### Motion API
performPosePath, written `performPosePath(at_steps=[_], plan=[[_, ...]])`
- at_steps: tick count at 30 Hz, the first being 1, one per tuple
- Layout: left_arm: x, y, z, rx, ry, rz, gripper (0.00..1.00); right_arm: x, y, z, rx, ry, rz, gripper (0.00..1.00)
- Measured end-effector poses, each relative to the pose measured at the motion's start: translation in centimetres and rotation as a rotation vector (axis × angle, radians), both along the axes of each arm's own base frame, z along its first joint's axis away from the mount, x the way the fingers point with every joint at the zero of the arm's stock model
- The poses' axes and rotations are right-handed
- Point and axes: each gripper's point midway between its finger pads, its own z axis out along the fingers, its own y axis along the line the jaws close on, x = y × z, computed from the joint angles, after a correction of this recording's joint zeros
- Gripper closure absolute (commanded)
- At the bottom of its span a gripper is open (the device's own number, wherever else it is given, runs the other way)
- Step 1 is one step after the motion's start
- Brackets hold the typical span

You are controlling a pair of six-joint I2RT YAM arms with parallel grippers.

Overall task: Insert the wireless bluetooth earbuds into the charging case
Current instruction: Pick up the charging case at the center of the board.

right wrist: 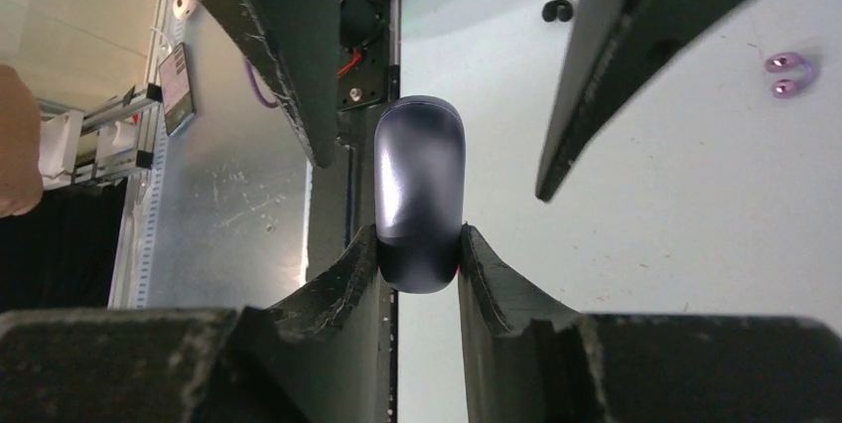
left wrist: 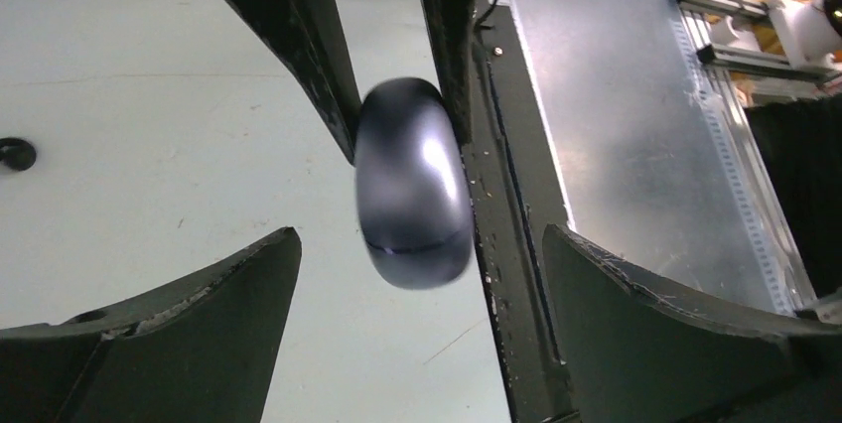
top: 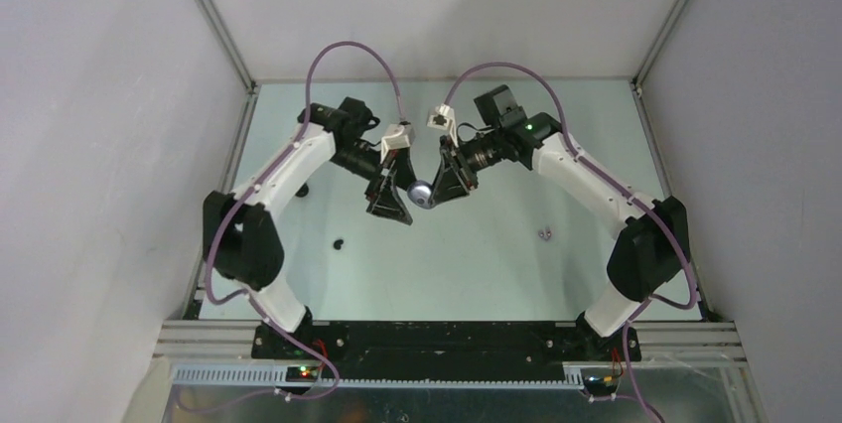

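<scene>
Charging case (right wrist: 418, 195) is clamped mid-air by right fingers (right wrist: 343, 279). Left fingers (left wrist: 238, 284) are spread wide around it, untouching. Case looks shut: grip should be kept firm while it is pried open. Lilac earbuds (top: 544, 234) and black earbuds (top: 340, 242) are seen loose on bench (top: 477, 274).

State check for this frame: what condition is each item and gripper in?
charging case: lid closed, clamped between the right gripper's fingers.
right gripper: shut on the charging case.
left gripper: open, straddling the charging case without gripping it.
black earbuds: loose on the table, outside the charging case.
lilac earbuds: loose on the table, outside the charging case.
</scene>
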Motion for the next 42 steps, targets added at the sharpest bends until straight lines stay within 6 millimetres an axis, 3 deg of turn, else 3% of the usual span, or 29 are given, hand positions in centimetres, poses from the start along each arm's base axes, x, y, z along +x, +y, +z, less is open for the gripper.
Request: performPosePath(at_steps=[6, 11, 16, 20, 22, 26, 28, 34, 37, 42], plan=[[-0.9, -0.1, -0.2, -0.024, 0.063, -0.073, 0.01, -0.7, 0.9, 0.0, 0.001, 0.021, 0.014, 1.0], [-1.0, 0.1, 1.1, -0.089, 0.089, -0.055, 0.01, 1.0, 0.8, 0.7, 0.026, 0.027, -0.044, 1.0], [1.9, 0.4, 3.6, -0.136, 0.029, -0.006, 0.01, 3.7, -0.2, 1.4, 0.049, 0.016, -0.131, 1.0], [4.5, 0.4, 4.3, -0.113, 0.032, 0.034, 0.01, 5.1, -1.3, 1.6, 0.017, -0.031, -0.207, 1.0], [5.7, 0.3, 3.4, -0.055, 0.039, 0.073, 0.01, 5.9, -1.8, 1.6, -0.015, -0.065, -0.246, 1.0], [7.3, 1.4, -2.3, 0.165, -0.062, 0.27, 0.01, 6.7, -2.4, 1.7, -0.056, -0.128, -0.284, 1.0], [7.7, 1.7, -2.7, 0.194, -0.094, 0.372, 0.01, 6.7, -2.8, 1.7, -0.07, -0.148, -0.294, 1.0], [12.3, 1.2, 3.3, 0.033, -0.206, 0.637, 0.01, 6.6, -3.3, 2.3, -0.077, -0.183, -0.304, 1.0], [13.9, 1.7, 5.1, -0.005, -0.245, 0.756, 0.01, 6.6, -3.5, 2.7, -0.074, -0.198, -0.312, 1.0], [13.9, 2.8, 7.1, -0.057, -0.258, 0.87, 0.01, 6.6, -4.2, 3.7, -0.065, -0.236, -0.331, 1.0]])
